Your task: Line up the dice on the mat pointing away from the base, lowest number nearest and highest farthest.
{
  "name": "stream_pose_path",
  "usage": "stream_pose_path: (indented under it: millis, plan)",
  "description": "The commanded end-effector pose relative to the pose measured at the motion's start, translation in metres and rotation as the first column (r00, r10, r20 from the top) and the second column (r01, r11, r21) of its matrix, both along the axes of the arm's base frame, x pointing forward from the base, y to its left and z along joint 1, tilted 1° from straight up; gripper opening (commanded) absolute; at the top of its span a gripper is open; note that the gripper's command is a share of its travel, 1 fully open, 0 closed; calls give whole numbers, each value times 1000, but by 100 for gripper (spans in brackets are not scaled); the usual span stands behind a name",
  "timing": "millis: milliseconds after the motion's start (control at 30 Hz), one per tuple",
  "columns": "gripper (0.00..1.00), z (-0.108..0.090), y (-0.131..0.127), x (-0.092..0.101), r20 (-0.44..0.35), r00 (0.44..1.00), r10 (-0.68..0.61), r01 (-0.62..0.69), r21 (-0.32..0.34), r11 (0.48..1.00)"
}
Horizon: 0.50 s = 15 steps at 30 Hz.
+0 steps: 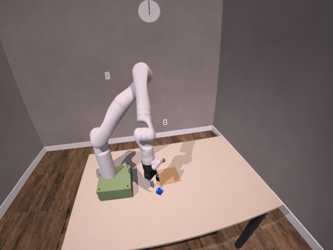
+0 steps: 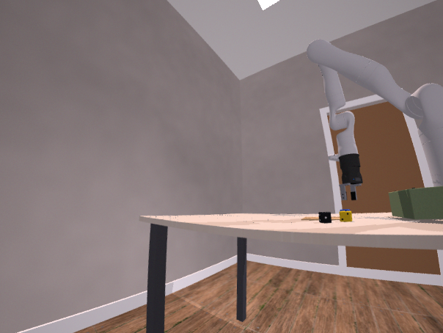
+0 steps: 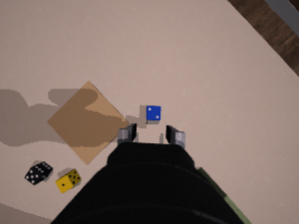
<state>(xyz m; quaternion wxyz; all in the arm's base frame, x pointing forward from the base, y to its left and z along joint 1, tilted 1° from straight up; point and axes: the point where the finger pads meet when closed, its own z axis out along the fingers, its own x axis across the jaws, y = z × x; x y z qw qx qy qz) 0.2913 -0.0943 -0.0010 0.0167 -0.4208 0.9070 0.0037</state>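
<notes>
My gripper [image 1: 155, 180] [image 2: 348, 198] [image 3: 150, 130] is open and empty, above the table and close beside the blue die in the wrist view. The blue die [image 1: 159, 191] [image 3: 153, 112] shows two pips on top and lies off the mat, near one corner. The tan mat [image 1: 169, 176] [image 2: 309, 218] [image 3: 87, 123] lies flat. The yellow die [image 2: 345, 216] [image 3: 68, 181] and black die [image 2: 325, 217] [image 3: 39, 173] lie close together off the mat's other side. Yellow's top seems to show one pip, black's seems to show five. In the top view the arm hides yellow and most of black.
The green base block [image 1: 116, 190] [image 2: 414, 203] stands on the table [image 1: 209, 193] behind the gripper, at the arm's foot. The arm's shadow falls across part of the mat. A table edge shows at the upper right of the wrist view.
</notes>
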Motion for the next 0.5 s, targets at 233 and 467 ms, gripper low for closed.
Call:
stream_pose_path:
  millis: [233, 467]
  plan:
    - [100, -17, -4, -6, -16, 1000, -12, 12, -3, 1000]
    - [100, -24, -3, -6, -16, 1000, -12, 12, -3, 1000]
